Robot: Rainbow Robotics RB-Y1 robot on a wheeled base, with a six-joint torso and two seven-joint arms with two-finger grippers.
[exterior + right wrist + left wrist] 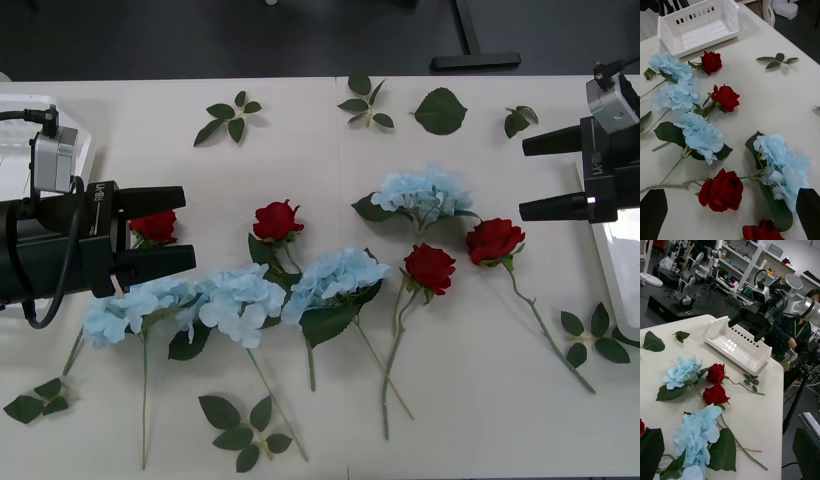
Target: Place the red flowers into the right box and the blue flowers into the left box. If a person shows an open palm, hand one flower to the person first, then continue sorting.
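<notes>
Four roses (277,220) and four hydrangeas (332,281) lie loose in a band across the table (480,400), none in a box yet, so sorting looks to be at its very start. From the table's centre, the hydrangeas run from 8 o'clock to 1 o'clock; the roses sit at 9, 11 and 3 o'clock, two at the last.

The right gripper (522,177) hovers at 2 o'clock, fingers spread and empty, above the inner rim of the right box (612,262). The left gripper (188,227) hovers at 9 o'clock, fingers also spread, just above one rose (154,227). No open palm is offered.

The next move is probably a descent onto a stem: the nearest rose (494,240) for the right gripper, with jaws set across the thin stem clear of the neighbouring hydrangea (424,193).

The right wrist view shows the left box (700,24) whole, ribbed and empty, where the front view catches only its corner. The left wrist view shows the right box's slotted wall (738,346) and the right gripper above it.
</notes>
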